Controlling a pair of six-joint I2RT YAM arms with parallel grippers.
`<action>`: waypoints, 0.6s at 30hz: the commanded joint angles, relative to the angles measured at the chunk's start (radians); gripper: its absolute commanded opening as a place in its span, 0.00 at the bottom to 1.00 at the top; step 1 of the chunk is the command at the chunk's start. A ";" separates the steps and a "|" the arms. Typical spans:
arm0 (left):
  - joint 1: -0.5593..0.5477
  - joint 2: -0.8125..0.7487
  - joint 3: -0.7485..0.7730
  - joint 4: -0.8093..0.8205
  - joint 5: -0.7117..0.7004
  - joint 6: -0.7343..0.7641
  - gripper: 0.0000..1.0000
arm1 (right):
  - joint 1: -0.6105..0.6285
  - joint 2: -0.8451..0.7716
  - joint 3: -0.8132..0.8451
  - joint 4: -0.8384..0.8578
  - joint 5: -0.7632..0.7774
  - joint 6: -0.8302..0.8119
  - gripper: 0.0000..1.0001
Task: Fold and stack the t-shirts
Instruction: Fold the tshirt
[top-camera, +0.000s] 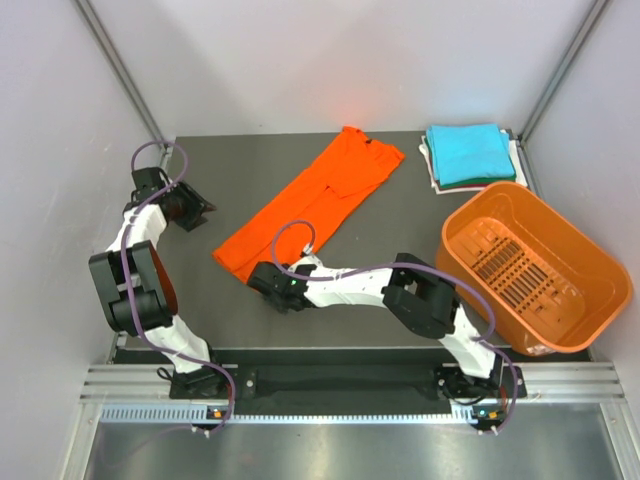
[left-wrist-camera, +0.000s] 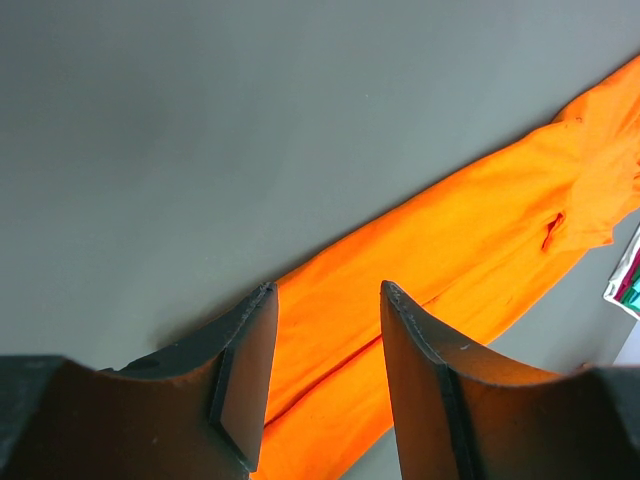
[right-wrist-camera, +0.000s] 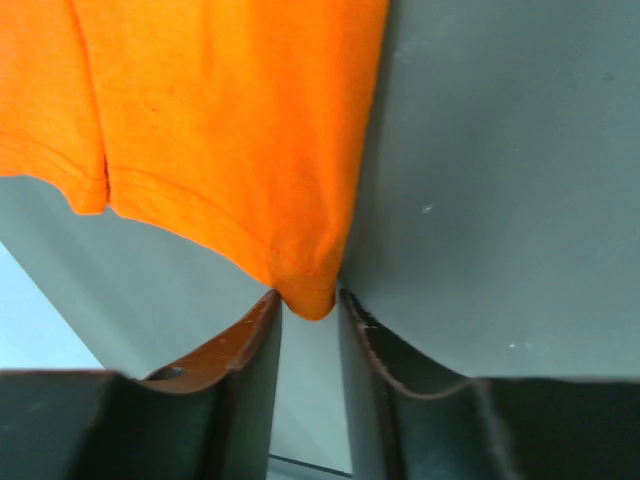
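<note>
A bright orange t-shirt (top-camera: 310, 205), folded into a long strip, lies diagonally on the dark table (top-camera: 240, 165). My right gripper (top-camera: 258, 280) is low at the strip's near-left end. In the right wrist view the hem corner of the orange t-shirt (right-wrist-camera: 220, 120) pokes between the tips of the right gripper (right-wrist-camera: 310, 305); its jaws stand narrow with a gap still showing. My left gripper (top-camera: 200, 212) hovers off to the left, open and empty (left-wrist-camera: 328, 290), facing toward the orange t-shirt (left-wrist-camera: 450, 250). A turquoise t-shirt (top-camera: 468, 152) lies folded square on white and dark ones at the back right.
An orange slotted plastic basket (top-camera: 470, 215) stands tilted at the right, close to the right arm's elbow. An edge of the folded stack (left-wrist-camera: 628, 275) shows at the right of the left wrist view. Frame posts rise at both back corners.
</note>
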 joint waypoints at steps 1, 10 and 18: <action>0.008 0.006 0.022 0.038 0.009 0.013 0.50 | -0.002 0.019 0.026 -0.051 0.016 -0.017 0.27; -0.009 -0.023 0.016 0.018 -0.026 0.060 0.50 | -0.008 -0.049 -0.092 0.027 0.021 -0.169 0.00; -0.092 -0.113 -0.072 -0.027 0.003 0.102 0.50 | -0.020 -0.273 -0.337 0.041 0.056 -0.429 0.00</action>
